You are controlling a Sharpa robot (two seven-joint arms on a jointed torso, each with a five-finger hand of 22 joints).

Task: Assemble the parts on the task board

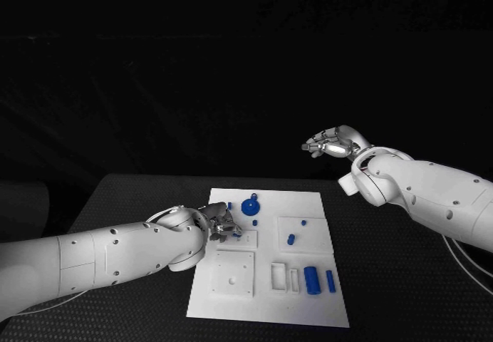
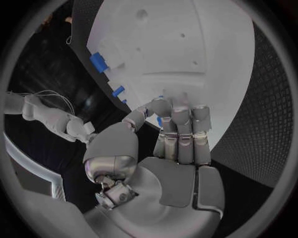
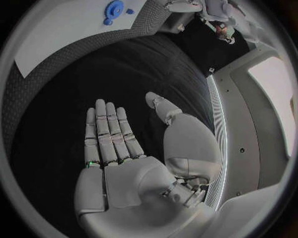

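Task board (image 1: 269, 256) lay flat mid-worktop (image 1: 123, 192), long axis running away from the robot. Head view gave the layout: blue disc part (image 1: 251, 207) with a short stem near the far end, a small blue peg (image 1: 291, 239) mid-board, and a thick blue cylinder (image 1: 311, 279) plus a thinner blue pin (image 1: 330, 281) near the board's near right corner, side by side but apart. White raised square block (image 1: 234, 273) sat on the near left of the board.

Left hand (image 1: 219, 219) was over the board's left edge, next to the disc part. Head view showed a small blue bit at its fingertips but not the grip. Left wrist view filled that in partly: fingers (image 2: 181, 130) together and bent, thumb bent in toward them, a small blue piece (image 2: 159, 121) right at thumb and fingertip. Looked pinched, but contact wasn't plain, so can't tell for sure. Same view showed blue parts (image 2: 98, 62) along the board's edge at the left of the view.

Right hand (image 1: 330, 143) was raised well off the board, past the worktop's far right. Head view made it look bunched; right wrist view showed its fingers (image 3: 109, 131) flat, extended, thumb apart, holding nothing. That view also caught the disc part (image 3: 114, 10) on the board, well away from the hand.
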